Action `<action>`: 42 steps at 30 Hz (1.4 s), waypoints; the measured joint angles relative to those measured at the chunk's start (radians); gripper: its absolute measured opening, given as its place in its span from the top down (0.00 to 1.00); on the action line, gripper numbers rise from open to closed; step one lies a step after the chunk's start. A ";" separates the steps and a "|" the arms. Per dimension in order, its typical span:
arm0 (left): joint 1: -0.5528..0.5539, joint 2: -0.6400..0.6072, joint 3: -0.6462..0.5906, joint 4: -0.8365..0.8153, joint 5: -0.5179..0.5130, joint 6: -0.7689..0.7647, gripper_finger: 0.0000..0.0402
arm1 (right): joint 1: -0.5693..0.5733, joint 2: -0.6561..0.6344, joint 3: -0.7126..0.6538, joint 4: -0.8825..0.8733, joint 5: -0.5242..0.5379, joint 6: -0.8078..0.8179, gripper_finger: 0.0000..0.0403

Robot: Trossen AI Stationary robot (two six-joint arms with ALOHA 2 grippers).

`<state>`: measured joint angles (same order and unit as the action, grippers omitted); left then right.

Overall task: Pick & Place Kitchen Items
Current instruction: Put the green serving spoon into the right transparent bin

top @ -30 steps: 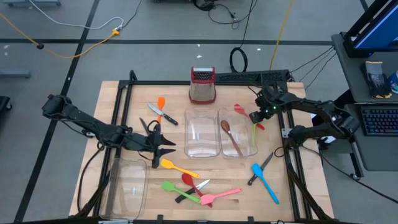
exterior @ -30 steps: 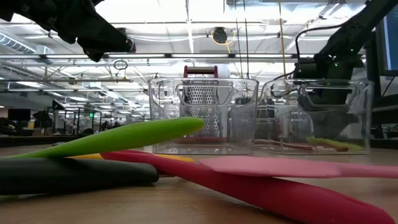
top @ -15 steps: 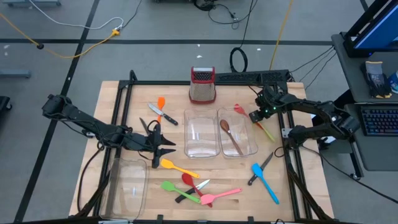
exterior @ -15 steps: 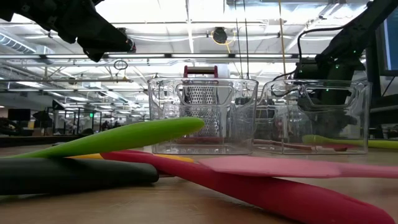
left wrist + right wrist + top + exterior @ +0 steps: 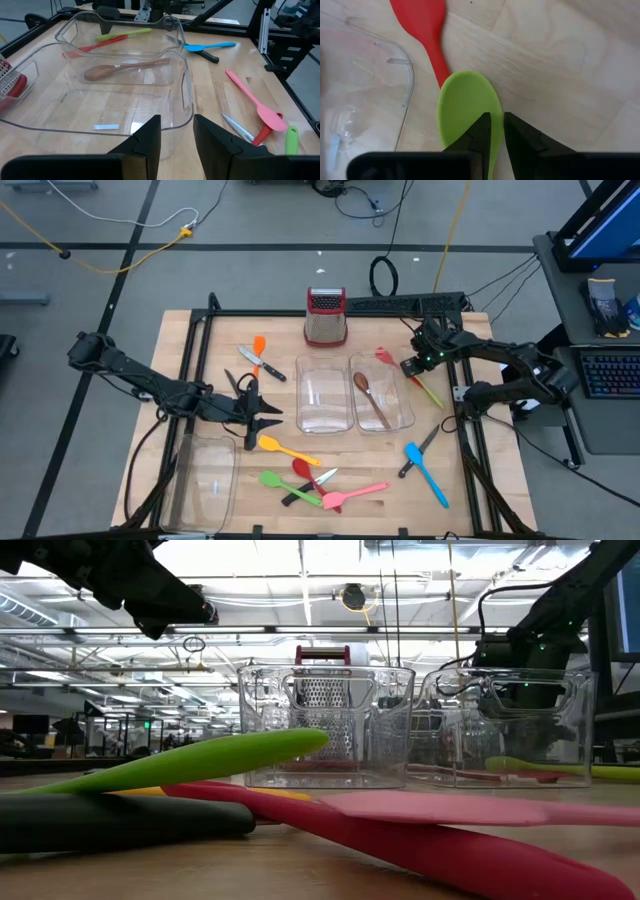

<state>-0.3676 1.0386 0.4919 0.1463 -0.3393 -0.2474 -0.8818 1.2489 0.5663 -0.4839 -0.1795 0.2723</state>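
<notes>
My right gripper (image 5: 412, 368) is by the right clear tray's (image 5: 383, 420) right wall, pointing down and shut on a green spoon (image 5: 428, 392). The spoon's bowl (image 5: 469, 102) lies over the handle of a red spatula (image 5: 422, 22). The spoon shows low by the table in the low view (image 5: 520, 766). My left gripper (image 5: 270, 415) is open and empty above the table, left of the middle clear tray (image 5: 322, 420). It also shows in the left wrist view (image 5: 177, 132). A wooden spoon (image 5: 372, 395) lies in the right tray. My right gripper pinches the green spoon's bowl at its side edge, between its two fingers. The fingers come from above, pointing down. The bowl's tip sticks out ahead of them, and the handle slants away low toward the table's right and near edges.
A grater (image 5: 325, 317) stands at the far middle. An orange spatula and a knife (image 5: 258, 355) lie at the far left. Yellow, green, red and pink utensils and a knife (image 5: 315, 478) lie near the front. A blue spatula (image 5: 428, 472) and a knife lie front right. A third tray (image 5: 205, 480) is front left.
The green spoon has swung about its bowl end. Its handle pointed toward the table's near edge along the right tray's wall, and now slants toward the right and near edges. My right gripper has stayed in place.
</notes>
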 joint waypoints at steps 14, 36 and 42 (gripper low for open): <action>0.000 0.000 0.000 0.000 0.000 -0.002 0.71 | 0.001 -0.210 0.000 -0.162 0.111 -0.041 0.70; 0.000 0.000 0.000 0.001 0.000 -0.036 0.71 | 0.201 -0.254 -0.001 -0.174 0.134 -0.023 0.61; 0.000 0.000 0.000 0.000 0.000 -0.046 0.71 | 0.242 -0.253 -0.001 -0.184 0.152 0.010 0.61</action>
<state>-0.3676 1.0386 0.4919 0.1461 -0.3393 -0.2935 -0.6396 0.9958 0.5657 -0.6676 -0.0275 0.2818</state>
